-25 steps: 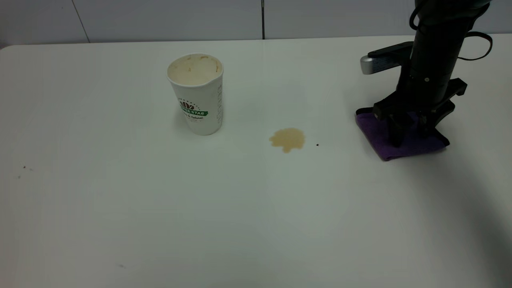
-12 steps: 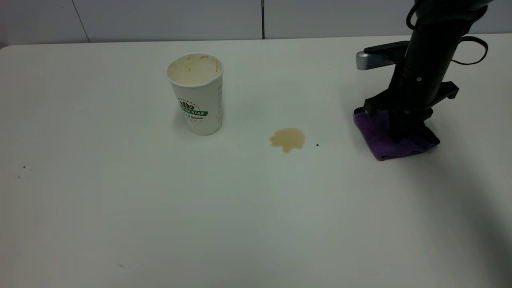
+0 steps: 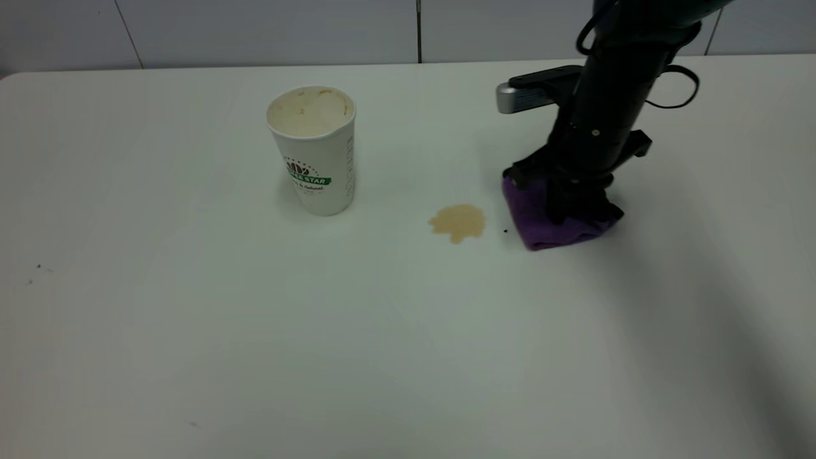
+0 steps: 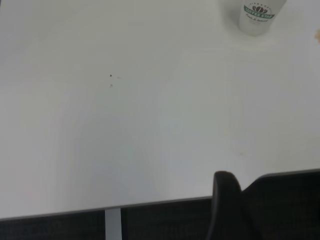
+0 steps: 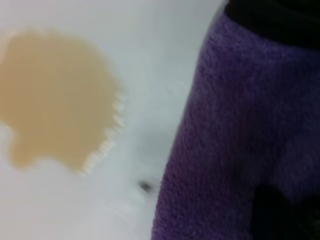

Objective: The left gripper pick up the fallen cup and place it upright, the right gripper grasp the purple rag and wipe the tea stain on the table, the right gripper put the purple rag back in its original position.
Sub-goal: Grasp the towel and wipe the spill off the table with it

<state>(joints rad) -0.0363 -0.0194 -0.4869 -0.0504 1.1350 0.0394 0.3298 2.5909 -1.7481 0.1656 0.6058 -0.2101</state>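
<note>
White table (image 3: 191, 331), grey panelled wall (image 3: 255, 29)

Cup (image 3: 312, 150) upright; purple rag (image 3: 542, 220) bunched beside tea stain (image 3: 458, 222).

Pale panelled wall (image 3: 255, 29) – dark seams, bg.

The purple rag (image 5: 240, 140) lies just beside the tea stain (image 5: 55, 95) on the table (image 5: 150, 45); apart.
</note>
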